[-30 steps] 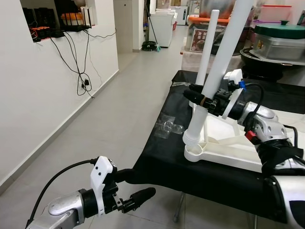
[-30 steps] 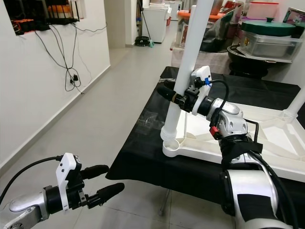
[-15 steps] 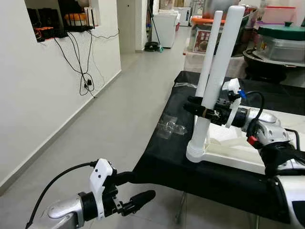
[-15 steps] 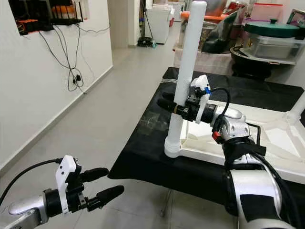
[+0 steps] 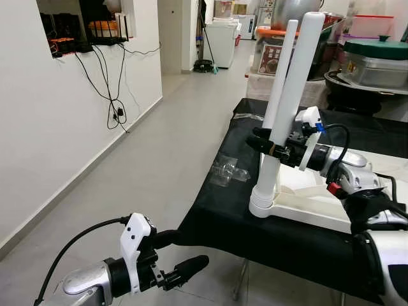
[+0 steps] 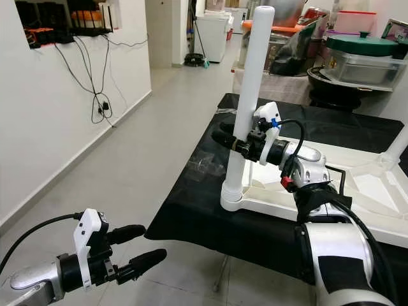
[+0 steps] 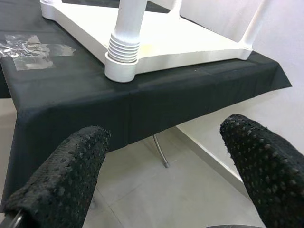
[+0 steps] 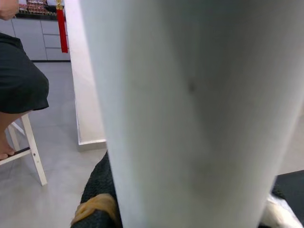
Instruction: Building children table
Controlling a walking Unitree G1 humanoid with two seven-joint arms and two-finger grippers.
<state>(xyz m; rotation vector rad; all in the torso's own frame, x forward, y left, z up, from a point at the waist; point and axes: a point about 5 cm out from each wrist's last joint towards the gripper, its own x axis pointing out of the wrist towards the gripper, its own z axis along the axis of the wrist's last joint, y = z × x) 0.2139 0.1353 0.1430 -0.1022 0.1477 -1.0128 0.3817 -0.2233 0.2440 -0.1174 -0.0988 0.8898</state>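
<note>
The white children's table top (image 5: 306, 207) lies upside down on a black-covered table (image 5: 223, 220). A long white table leg (image 5: 290, 95) stands upright with its ribbed end in the near corner socket (image 5: 262, 205). My right gripper (image 5: 261, 139) is shut on this leg about halfway up; up close the leg (image 8: 190, 118) hides most of the fingers. A second white leg (image 5: 280, 70) stands just behind it. My left gripper (image 5: 185, 250) is held open and level, higher than the table top, left of the table, its fingers (image 7: 61, 175) holding nothing.
Crumpled clear plastic (image 5: 226, 171) lies on the black cloth near the corner. A white wall with hanging cables (image 5: 111, 95) runs along the left of a grey-floored hallway. A green-lidded clear plastic tub (image 5: 376, 57) stands behind. A person (image 8: 19, 85) sits on a stool.
The leg held by my right gripper has gone from tilted over the corner socket to upright with its ribbed end in it. The left arm has barely moved.
</note>
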